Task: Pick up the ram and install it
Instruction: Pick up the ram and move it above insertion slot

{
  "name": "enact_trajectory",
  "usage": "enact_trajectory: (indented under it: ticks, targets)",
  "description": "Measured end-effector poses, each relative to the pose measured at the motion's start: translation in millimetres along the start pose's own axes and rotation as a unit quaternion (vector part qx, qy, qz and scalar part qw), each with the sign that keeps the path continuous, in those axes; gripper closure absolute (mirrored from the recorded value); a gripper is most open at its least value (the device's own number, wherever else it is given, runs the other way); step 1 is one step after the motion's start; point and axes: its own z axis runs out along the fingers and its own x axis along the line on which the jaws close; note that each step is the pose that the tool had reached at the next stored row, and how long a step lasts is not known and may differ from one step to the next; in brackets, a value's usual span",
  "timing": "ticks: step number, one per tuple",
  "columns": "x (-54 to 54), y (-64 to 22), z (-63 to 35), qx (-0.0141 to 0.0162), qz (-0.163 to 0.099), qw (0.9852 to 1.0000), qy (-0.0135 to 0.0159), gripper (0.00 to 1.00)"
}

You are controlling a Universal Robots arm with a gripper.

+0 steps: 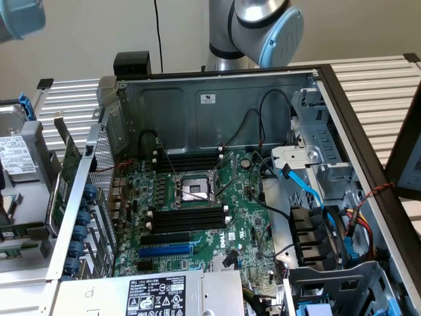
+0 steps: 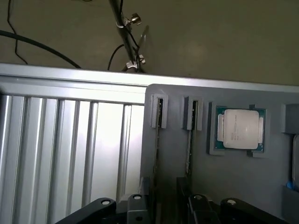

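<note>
ram (image 2: 188,154) stood edgewise in grey holder (image 2: 224,182) beside CPU (image 2: 240,128) | fingers (image 2: 135,207) spread, empty, near it | likely light, stiff, fragile; best pinched across flat faces near exposed edge, clear of contacts

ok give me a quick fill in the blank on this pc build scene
1. The grey holder carries ___ ram sticks standing on edge.
2. The end effector is near them with its jaws ___.
3. The memory slots on the motherboard are coloured ___.
Missing words: two; open; black.
</note>
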Motion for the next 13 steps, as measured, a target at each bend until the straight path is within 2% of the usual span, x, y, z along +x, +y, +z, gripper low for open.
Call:
enact_trajectory:
  ticks: [5,13]
  targets:
    - [5.5,-2.5,9.0,0.0007,0.000,1.0000,-0.0025,0.64]
    - [5.8,-4.5,21.4,0.0012,0.001,0.9999,-0.0110,0.64]
